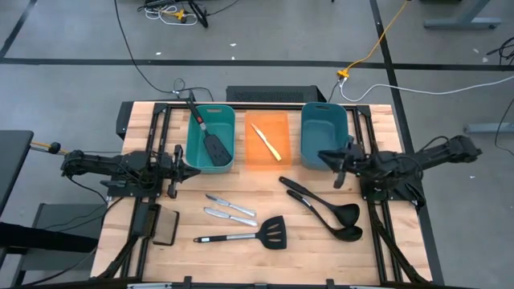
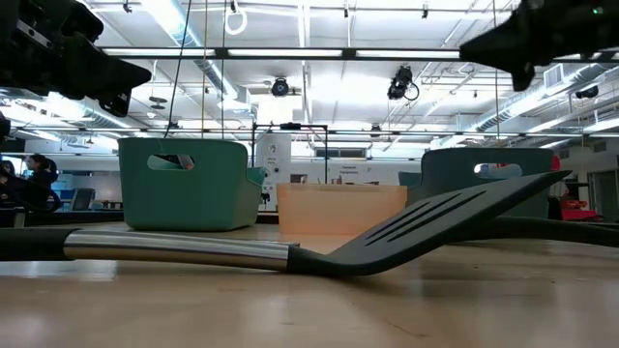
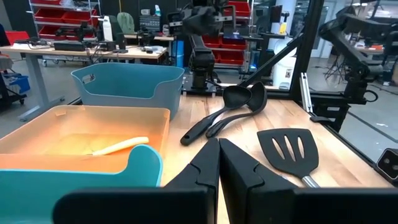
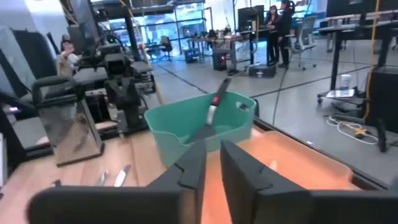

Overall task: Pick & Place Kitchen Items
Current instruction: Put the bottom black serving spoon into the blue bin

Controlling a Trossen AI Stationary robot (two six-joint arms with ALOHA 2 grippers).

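A black slotted spatula with a steel handle (image 1: 245,234) lay crosswise, blade toward the right arm. The left gripper (image 1: 191,170) hovered closed and empty; the right gripper (image 1: 325,156) hovered with fingers nearly together, empty.

Honestly can't read a single word, label, brand or number anywhere here. The bins and utensils on the table look plain, and anything that might be a sign or sticker out in the room behind is way too small and blurry to make out.
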